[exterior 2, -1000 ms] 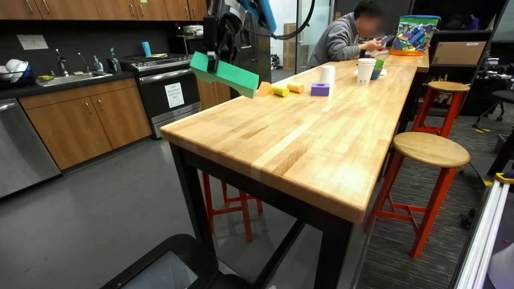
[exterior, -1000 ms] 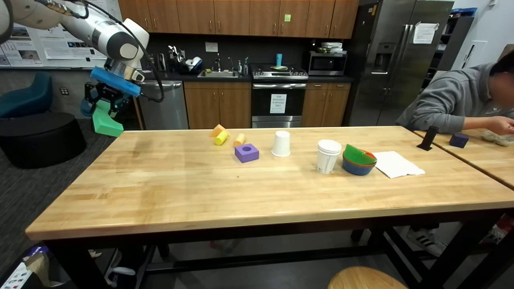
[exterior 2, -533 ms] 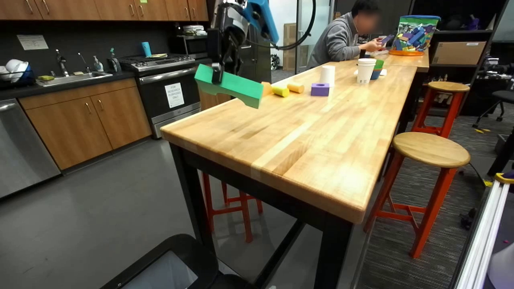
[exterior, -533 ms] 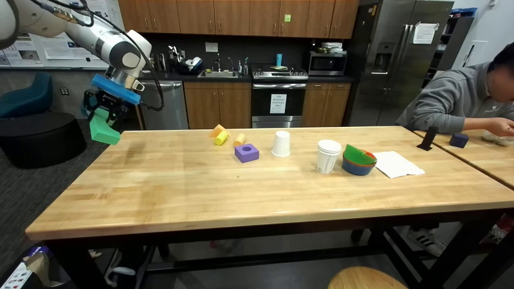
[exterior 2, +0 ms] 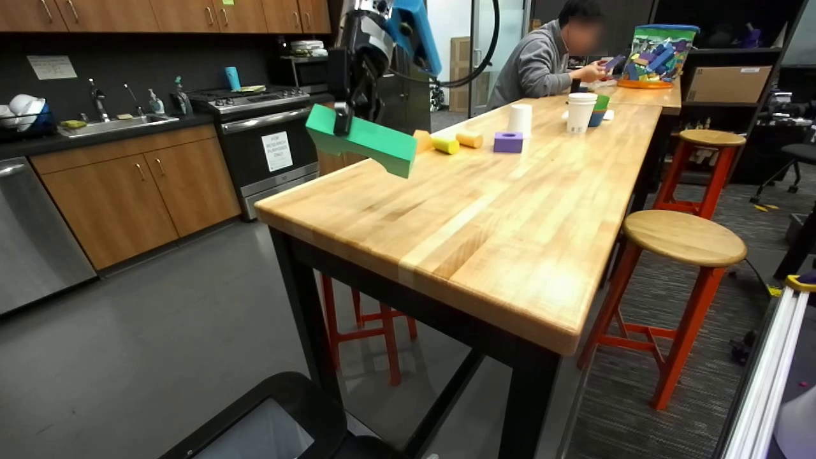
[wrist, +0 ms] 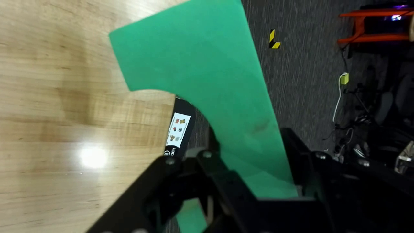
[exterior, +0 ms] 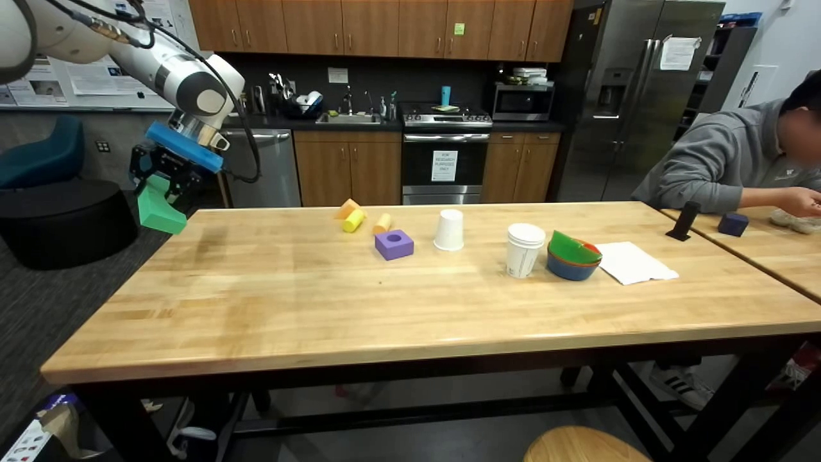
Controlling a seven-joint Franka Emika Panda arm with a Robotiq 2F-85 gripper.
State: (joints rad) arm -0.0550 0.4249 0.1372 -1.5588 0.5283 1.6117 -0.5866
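Note:
My gripper is shut on a green arch-shaped block, its black fingers pressing the block's two sides in the wrist view. The block hangs tilted in the air by an end of the wooden table. In an exterior view the green block shows just off the table's far left corner. Along the table's far side lie an orange wedge, a yellow cylinder, an orange cylinder and a purple block with a round hole, all apart from the gripper.
An upside-down white cup, stacked paper cups, nested bowls and a white sheet are farther along the table. A person leans at the adjoining table. Stools and a black bin stand around.
The arm has come down with the green block still gripped. In an exterior view the block has also drifted a little left. Objects on the table have not moved.

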